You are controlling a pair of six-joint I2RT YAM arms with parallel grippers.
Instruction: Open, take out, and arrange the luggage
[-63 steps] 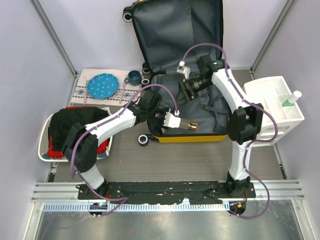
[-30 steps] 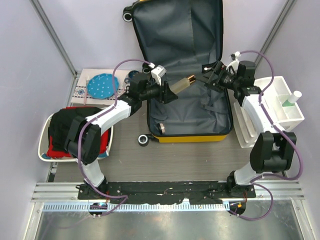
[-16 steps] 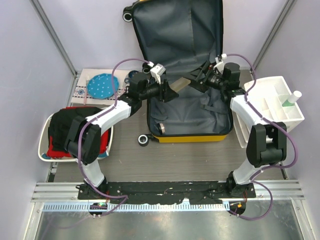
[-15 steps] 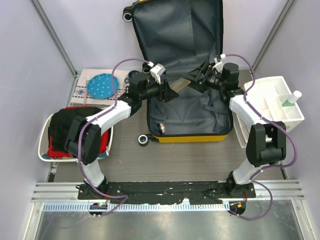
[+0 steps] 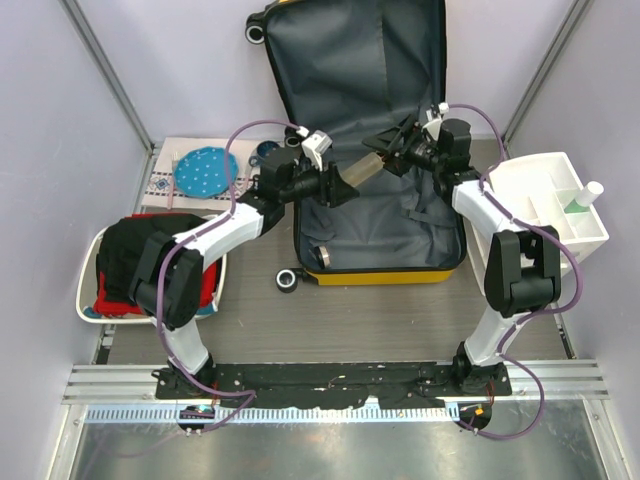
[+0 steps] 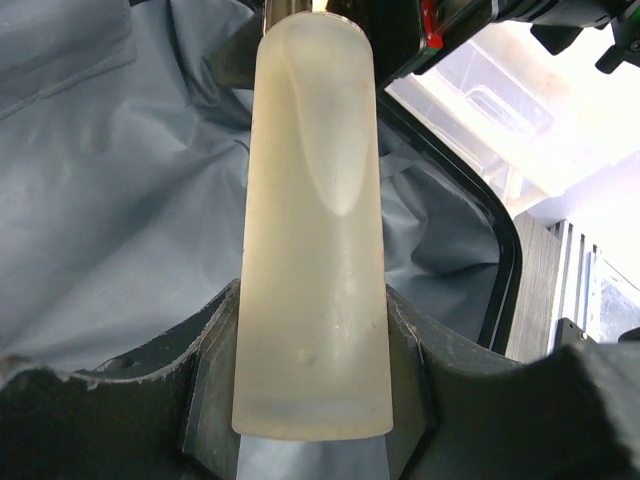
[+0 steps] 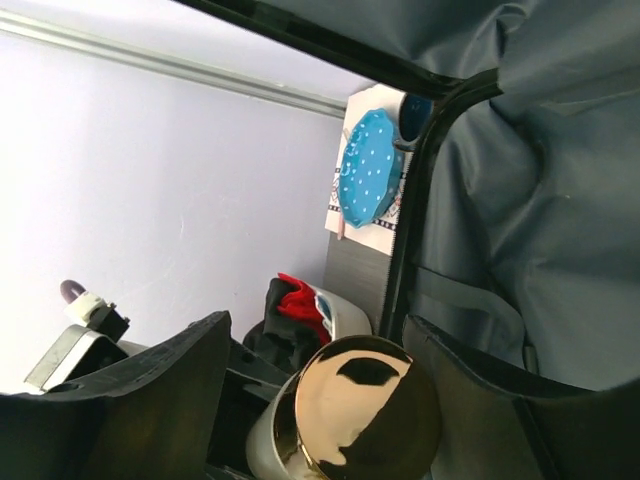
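Top of the luggage [image 5: 345, 70] lid, beyond the upper picture edge

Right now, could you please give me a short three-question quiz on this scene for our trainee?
1. True or false: the luggage lies shut.
2. What does the left hand grip? A) blue plate B) frosted bottle C) mug
3. Fill in: the fingers of the right hand flank the bottle's gold ____.
Key: 1 false; 2 B; 3 cap.

Robot lab cell, plain lavender walls [image 5: 60, 130], aluminium frame posts [image 5: 108, 75], metal base rail [image 5: 100, 385]
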